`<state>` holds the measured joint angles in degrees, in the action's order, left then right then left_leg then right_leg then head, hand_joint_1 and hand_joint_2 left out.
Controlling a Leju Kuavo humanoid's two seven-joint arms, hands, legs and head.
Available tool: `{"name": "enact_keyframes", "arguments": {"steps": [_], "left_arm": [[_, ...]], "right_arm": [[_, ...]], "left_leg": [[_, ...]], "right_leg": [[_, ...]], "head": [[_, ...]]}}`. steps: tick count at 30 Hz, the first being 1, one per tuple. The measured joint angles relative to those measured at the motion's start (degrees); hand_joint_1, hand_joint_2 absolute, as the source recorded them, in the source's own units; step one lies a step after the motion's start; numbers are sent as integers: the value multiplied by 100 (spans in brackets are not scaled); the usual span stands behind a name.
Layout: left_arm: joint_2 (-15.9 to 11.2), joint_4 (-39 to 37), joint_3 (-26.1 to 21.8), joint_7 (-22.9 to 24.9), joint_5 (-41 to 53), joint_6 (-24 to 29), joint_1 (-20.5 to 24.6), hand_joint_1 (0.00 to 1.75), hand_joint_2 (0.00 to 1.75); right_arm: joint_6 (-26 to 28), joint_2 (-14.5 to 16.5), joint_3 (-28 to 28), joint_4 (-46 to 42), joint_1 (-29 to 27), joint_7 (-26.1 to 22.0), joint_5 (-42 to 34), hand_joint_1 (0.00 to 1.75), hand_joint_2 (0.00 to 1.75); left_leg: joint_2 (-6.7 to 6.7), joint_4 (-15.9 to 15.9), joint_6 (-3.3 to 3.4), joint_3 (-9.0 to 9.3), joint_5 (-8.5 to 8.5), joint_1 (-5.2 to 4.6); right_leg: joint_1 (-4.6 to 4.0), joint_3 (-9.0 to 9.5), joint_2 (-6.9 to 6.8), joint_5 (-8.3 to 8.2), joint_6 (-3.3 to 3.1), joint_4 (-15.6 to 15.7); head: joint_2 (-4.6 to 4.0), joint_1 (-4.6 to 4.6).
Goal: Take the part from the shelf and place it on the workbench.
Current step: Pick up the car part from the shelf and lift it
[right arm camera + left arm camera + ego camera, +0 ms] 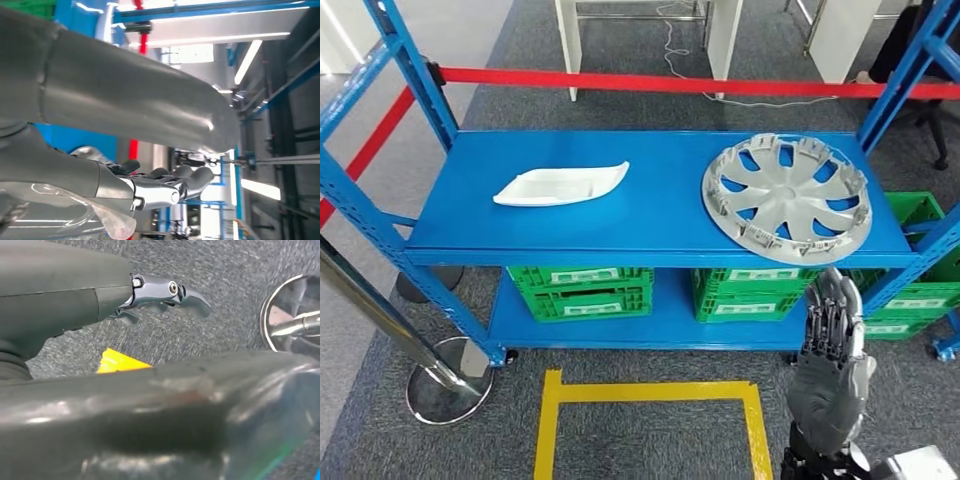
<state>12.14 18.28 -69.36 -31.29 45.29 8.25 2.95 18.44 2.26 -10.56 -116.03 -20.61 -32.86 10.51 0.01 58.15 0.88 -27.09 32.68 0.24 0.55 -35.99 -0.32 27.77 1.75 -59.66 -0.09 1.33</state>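
Two parts lie on the shelf (pixel 652 215): hubcap (pixel 786 197) just above the raised, empty, fingers-apart right hand (pixel 829 365); white panel (pixel 561 185) far left.

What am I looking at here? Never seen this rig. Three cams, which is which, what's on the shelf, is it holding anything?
It is a two-legged humanoid robot with two arms ending in many-fingered hands. The wide picture is from its head, looking down at a blue shelf. On the top level lie a white tray-like part on the left and a silver hubcap on the right; green crates sit below. The right hand is raised in front of the shelf below the hubcap, holding nothing. The other two pictures come from cameras at the wrists. The left hand hangs over grey carpet, also holding nothing as far as visible.
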Motion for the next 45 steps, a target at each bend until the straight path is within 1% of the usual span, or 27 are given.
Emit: {"name": "enact_keyframes", "arguments": {"steps": [2, 4, 7, 8, 9, 10, 12, 14, 15, 16, 18, 19, 20, 22, 23, 24, 25, 27, 29, 32, 34, 37, 39, 40, 41, 43, 45], "left_arm": [[2, -3, 1, 1, 13, 19, 4, 0, 0], [-1, -5, 1, -1, 14, 34, 22, 0, 0], [3, -8, 5, -3, 15, 41, 36, 0, 0], [4, -9, 6, -3, 16, 42, 27, 0, 0], [3, -9, 6, -3, 18, 42, 19, 0, 0], [2, -10, 5, -3, 22, 42, 14, 0, 0], [-8, -10, 5, -6, 45, 39, 16, 0, 0], [-20, -17, 9, -10, 77, 30, 26, 0, 0], [-26, -21, 11, -11, 85, 25, 25, 0, 0], [-28, -26, 12, -10, 91, 22, 21, 0, 0], [-31, -34, 16, -3, 111, 15, 26, 0, 0], [-33, -39, 20, 5, 123, -9, 42, 0, 0], [-35, -46, 24, 20, 128, -57, 62, 0, 0], [-45, -67, 27, 78, 115, -241, 86, 0, 0], [-47, -79, 27, 119, 105, -335, 89, 0, 0], [-49, -92, 26, 162, 98, -410, 89, 0, 0], [-49, -103, 26, 212, 100, -453, 88, 0, 0], [-50, -120, 26, 306, 126, -488, 88, 0, 0], [-64, -128, 29, 380, 179, -520, 93, 0, 0], [-96, -140, 48, 455, 284, -574, 98, 0, 0], [-119, -145, 84, 481, 325, -595, 103, 0, 0], [-140, -154, 136, 519, 386, -619, 103, 0, 0], [-156, -160, 149, 558, 440, -622, 96, 0, 0], [-164, -163, 157, 576, 467, -621, 94, 0, 0], [-172, -164, 167, 595, 488, -621, 95, 0, 0], [-185, -165, 190, 624, 527, -616, 98, 0, 0], [-190, -166, 226, 645, 545, -606, 108, 0, 0]], "right_arm": [[76, -1, 2, 10, -19, 51, 41, 0, 0], [114, -1, 1, 17, -17, 78, 51, 0, 0], [125, -1, -1, 26, -16, 94, 51, 0, 0], [129, -1, -1, 32, -17, 109, 52, 0, 0], [138, -1, -1, 40, -16, 133, 64, 0, 0], [156, -1, -2, 48, -10, 170, 97, 0, 0], [209, -1, -15, 69, 26, 269, 225, 0, 0], [242, -9, -54, 115, 106, 386, 334, 0, 0], [247, -17, -81, 145, 155, 443, 352, 0, 0], [242, -28, -109, 173, 212, 493, 355, 0, 44], [213, -66, -157, 226, 362, 599, 394, 0, 131], [185, -91, -180, 263, 466, 671, 451, 0, 175], [158, -121, -205, 315, 584, 758, 528, 0, 175], [107, -186, -263, 475, 824, 951, 735, 0, 175], [93, -217, -289, 571, 932, 1052, 849, 0, 175], [84, -250, -313, 671, 1044, 1155, 977, 0, 175], [80, -285, -339, 772, 1169, 1262, 1116, 0, 175], [80, -362, -394, 982, 1457, 1498, 1402, 0, 175], [78, -438, -438, 1231, 1773, 1798, 1699, 0, 175], [84, -552, -474, 1662, 2285, 2343, 2312, 0, 175], [86, -613, -494, 1921, 2609, 2593, 2697, 0, 175], [80, -664, -559, 2319, 3023, 2927, 3185, 0, 175], [89, -689, -604, 2621, 3239, 3170, 3527, 0, 175], [99, -699, -622, 2761, 3335, 3277, 3710, 0, 175], [111, -708, -640, 2888, 3427, 3371, 3887, 0, 175], [158, -717, -674, 3111, 3600, 3523, 4210, 0, 175], [214, -724, -703, 3306, 3744, 3663, 4485, 0, 175]], "left_leg": [[1, 57, -66, 47, 11, 2], [0, 378, -115, -46, 86, 10], [0, 1347, -163, -637, 518, 14], [-1, 1551, -162, -813, 588, 13], [-1, 1574, -151, -907, 528, 11], [-1, 1396, -129, -910, 330, 6], [1, 726, -56, -749, -205, -17], [-1, 341, 14, -669, -255, -59], [-5, 302, 36, -673, -239, -74], [-11, 284, 51, -681, -242, -78], [-6, 176, 85, -623, -470, -37], [0, 143, 103, -597, -491, -17], [6, 112, 123, -581, -502, 0], [14, 106, 150, -579, -488, 1], [14, 107, 158, -578, -477, 2], [12, 107, 159, -570, -464, 3], [6, 109, 154, -555, -449, 6], [-5, 111, 123, -510, -410, 12], [-12, 131, 69, -498, -373, -10], [-15, 126, -9, -515, -375, -25], [-15, 246, -61, -557, -287, -15], [-15, 1183, -128, -1019, 125, 3], [-15, 1698, -136, -1338, 208, 8], [-15, 1695, -129, -1381, 107, 8], [-15, 1461, -112, -1315, -103, 7], [-14, 724, -64, -1033, -535, -5], [-15, 238, -24, -840, -677, -24]], "right_leg": [[7, 113, 19, -28, -91, 26], [23, 236, 26, 8, -157, 50], [13, 334, 32, 98, -220, 57], [5, 368, 42, 129, -227, 57], [-3, 412, 54, 162, -229, 56], [-11, 467, 64, 199, -228, 56], [-23, 572, 71, 272, -219, 62], [-33, 622, 80, 320, -185, 68], [-40, 619, 86, 340, -157, 70], [-50, 620, 95, 359, -122, 74], [-63, 618, 96, 439, -58, 45], [-63, 569, 92, 527, -28, -69], [-55, 458, 86, 660, 0, -298], [-33, 41, 78, 970, 49, -1028], [-21, -155, 77, 1042, 68, -1332], [-10, -278, 76, 999, 82, -1467], [0, -289, 74, 833, 92, -1368], [19, -59, 62, 335, 97, -679], [21, 194, 58, 71, 68, -93], [10, 249, 78, 50, -27, 39], [26, 269, 73, 38, -94, 71], [38, 300, 59, 46, -167, 89], [34, 313, 60, 61, -184, 88], [33, 325, 64, 70, -186, 88], [32, 346, 68, 82, -184, 88], [21, 391, 73, 119, -160, 87], [3, 397, 75, 141, -111, 89]], "head": [[0, -1], [0, -11], [0, -23], [0, -26], [0, -25], [0, -26], [0, -21], [0, -19], [0, -16], [0, -19], [0, -13], [0, -3], [0, 6], [0, 21], [0, 23], [0, 26], [0, 28], [0, 32], [0, 31], [0, 13], [0, 1], [0, -30], [0, -31], [0, -34], [0, -33], [0, -34], [0, -32]]}}
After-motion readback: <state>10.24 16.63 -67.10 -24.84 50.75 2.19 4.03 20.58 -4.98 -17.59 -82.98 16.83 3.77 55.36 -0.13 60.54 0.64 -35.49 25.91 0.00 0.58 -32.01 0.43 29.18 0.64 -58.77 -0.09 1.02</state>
